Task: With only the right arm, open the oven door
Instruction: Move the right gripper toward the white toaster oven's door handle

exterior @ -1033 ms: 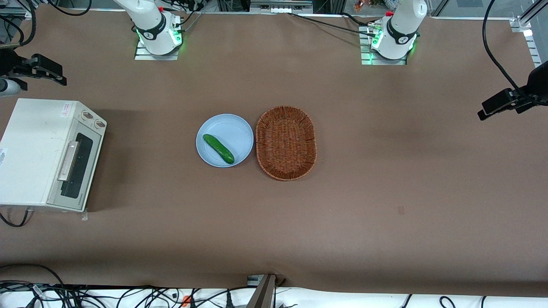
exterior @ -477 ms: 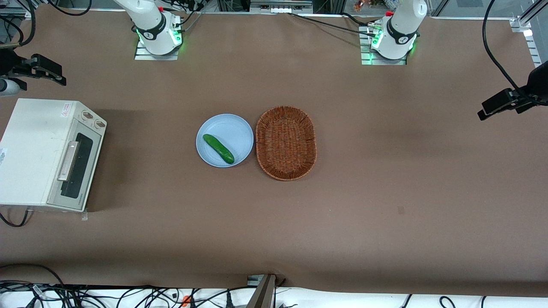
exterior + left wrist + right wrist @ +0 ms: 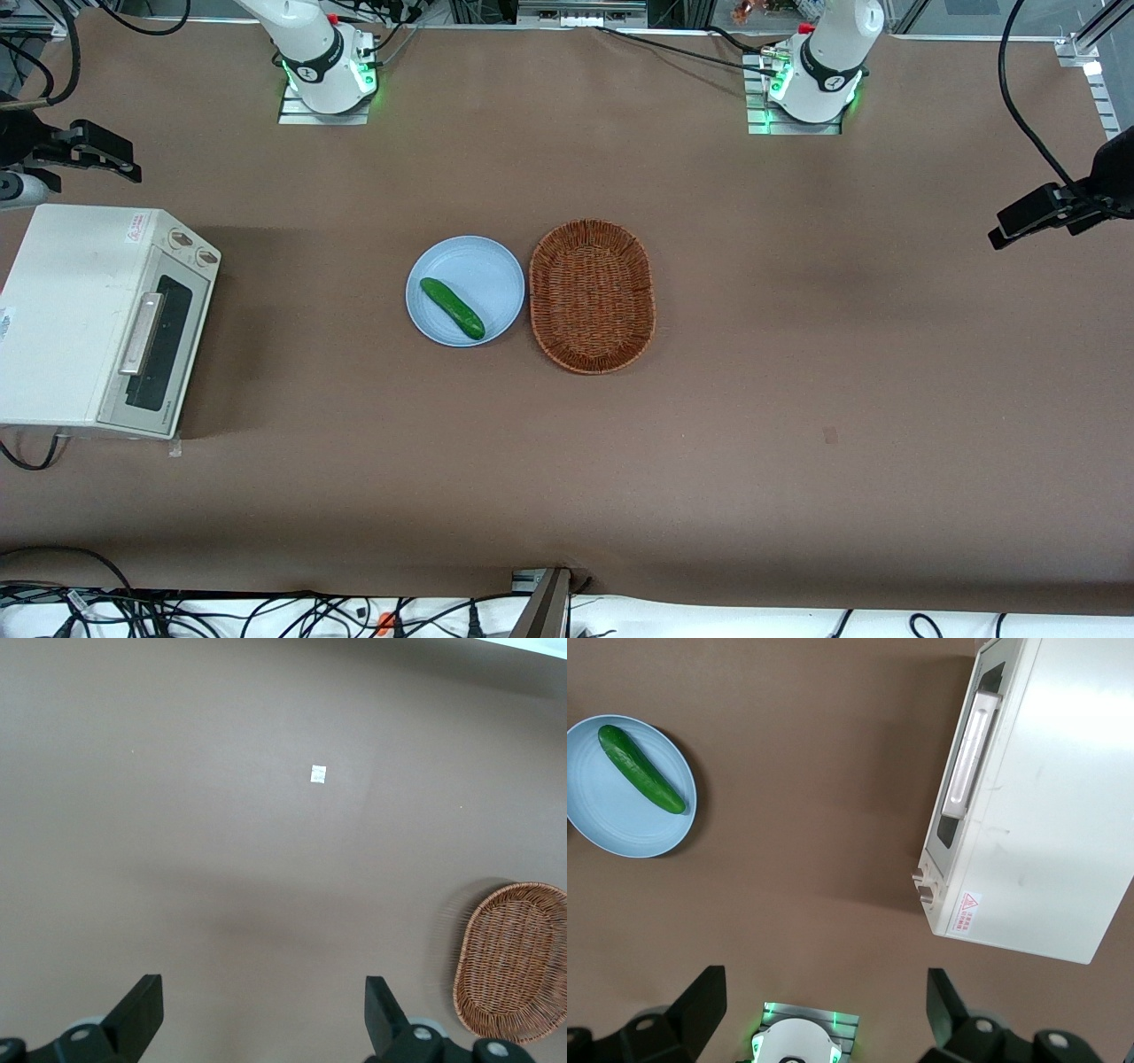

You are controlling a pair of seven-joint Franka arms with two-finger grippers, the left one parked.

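Note:
The cream toaster oven point(image 3: 80, 310) stands at the working arm's end of the table. Its oven door point(image 3: 158, 347) is shut, with a dark glass window and a long silver bar handle point(image 3: 142, 333). The door also shows in the right wrist view point(image 3: 966, 771), with its handle point(image 3: 967, 749) and the two knobs at one end. My right gripper point(image 3: 99, 149) hangs high above the table, farther from the front camera than the oven and apart from it. In the right wrist view the gripper point(image 3: 824, 997) is open and empty, its fingers point(image 3: 702, 997) wide apart.
A blue plate point(image 3: 483, 266) with a green cucumber point(image 3: 452, 308) lies mid-table, beside a brown wicker basket point(image 3: 592, 295). The plate point(image 3: 602, 815) and cucumber point(image 3: 641, 769) show in the right wrist view. The working arm's base point(image 3: 326, 75) is bolted farther from the front camera.
My right gripper has shifted slightly above the oven's end of the table. The oven, plate and basket have not moved.

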